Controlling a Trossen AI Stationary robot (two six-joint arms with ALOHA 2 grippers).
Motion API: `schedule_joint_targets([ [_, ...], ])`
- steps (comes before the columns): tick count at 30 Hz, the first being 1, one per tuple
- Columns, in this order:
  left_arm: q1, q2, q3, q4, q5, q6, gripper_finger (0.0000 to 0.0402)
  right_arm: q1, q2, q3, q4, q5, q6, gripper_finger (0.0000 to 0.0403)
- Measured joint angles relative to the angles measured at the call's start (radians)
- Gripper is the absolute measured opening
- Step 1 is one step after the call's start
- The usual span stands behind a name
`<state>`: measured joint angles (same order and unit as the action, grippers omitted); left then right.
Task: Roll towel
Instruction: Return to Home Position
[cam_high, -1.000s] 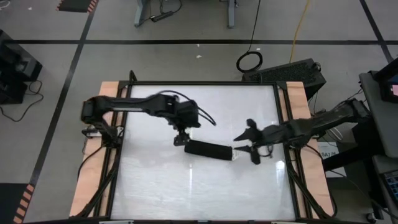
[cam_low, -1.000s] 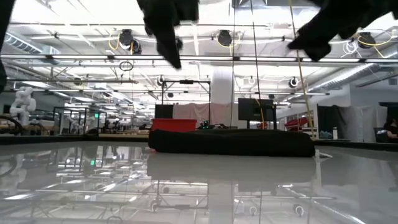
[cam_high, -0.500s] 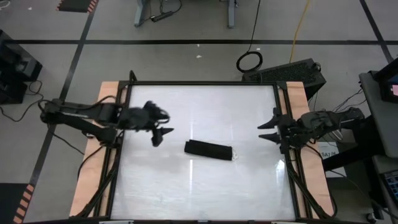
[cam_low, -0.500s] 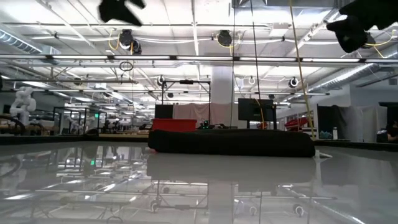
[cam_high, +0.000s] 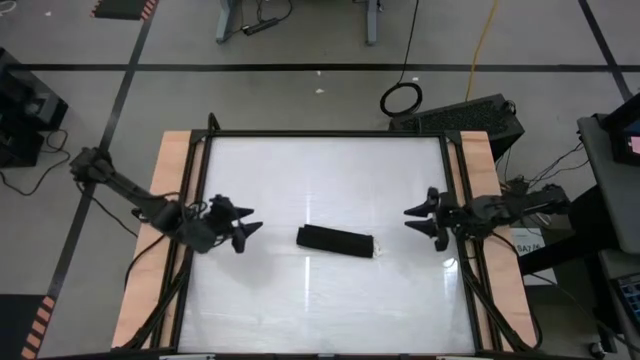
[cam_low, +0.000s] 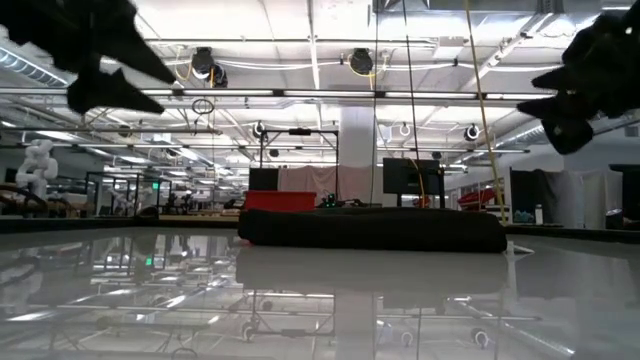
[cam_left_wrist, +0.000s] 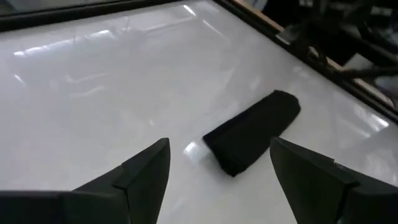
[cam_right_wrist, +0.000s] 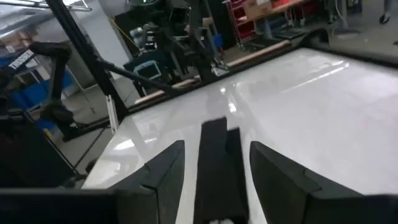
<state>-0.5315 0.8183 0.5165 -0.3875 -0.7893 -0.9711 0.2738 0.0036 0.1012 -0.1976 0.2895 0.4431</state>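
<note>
The black towel (cam_high: 335, 240) lies rolled into a short flat bar on the middle of the white table, its small white tag (cam_high: 377, 250) at its right end. It also shows in the low view (cam_low: 372, 228), the left wrist view (cam_left_wrist: 252, 132) and the right wrist view (cam_right_wrist: 214, 162). My left gripper (cam_high: 246, 232) is open above the table's left side, pointing at the towel, well clear of it. My right gripper (cam_high: 418, 220) is open near the table's right edge, pointing at the towel, also clear.
Wooden side rails (cam_high: 148, 250) and a black frame (cam_high: 320, 134) border the white table. A dark box (cam_high: 470, 115) and a cable coil (cam_high: 400, 98) lie on the floor beyond the far edge. Bare table surface surrounds the towel.
Both grippers have drawn back from the towel's ends: the left toward the table's left edge and the right toward its right edge. The rolled towel has stayed where it was.
</note>
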Motion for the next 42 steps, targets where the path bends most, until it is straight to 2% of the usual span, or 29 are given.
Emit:
schedule_joint_targets([
  [5, -0.1, -0.002, -0.131, 0.055, -0.097, -0.178, 0.0281, 0.0, -0.001, -0.014, 0.005, 0.002, 0.013, 0.0171],
  [11, -0.199, -0.001, -0.259, 0.102, -0.122, -0.4, 0.0281, 0.0, 0.0, -0.013, 0.002, 0.001, 0.003, 0.0171],
  [14, -0.235, -0.001, -0.286, 0.101, -0.123, -0.486, 0.0281, 0.0, 0.0, -0.013, 0.002, -0.004, 0.059, 0.0171],
  [19, -0.25, -0.001, -0.294, 0.095, -0.102, -0.498, 0.0281, 0.0, 0.0, -0.013, 0.002, -0.007, 0.095, 0.0171],
  [23, -0.25, -0.001, -0.294, 0.064, -0.037, -0.463, 0.0281, 0.0, 0.0, -0.013, 0.002, -0.007, 0.095, 0.0171],
  [29, -0.247, -0.001, -0.294, 0.068, -0.014, -0.541, 0.0281, 0.0, 0.0, -0.013, 0.002, -0.007, 0.095, 0.0171],
  [32, -0.247, -0.001, -0.294, 0.076, 0.052, -0.542, 0.0281, 0.0, 0.0, -0.013, 0.002, -0.007, 0.095, 0.0171],
  [36, -0.247, -0.001, -0.294, 0.105, 0.056, -0.542, 0.0281, 0.0, 0.0, -0.013, 0.002, -0.007, 0.095, 0.0171],
  [42, -0.234, -0.001, -0.294, 0.248, 0.057, -0.542, 0.0281, 0.0, 0.0, -0.013, 0.002, -0.007, 0.095, 0.0171],
])
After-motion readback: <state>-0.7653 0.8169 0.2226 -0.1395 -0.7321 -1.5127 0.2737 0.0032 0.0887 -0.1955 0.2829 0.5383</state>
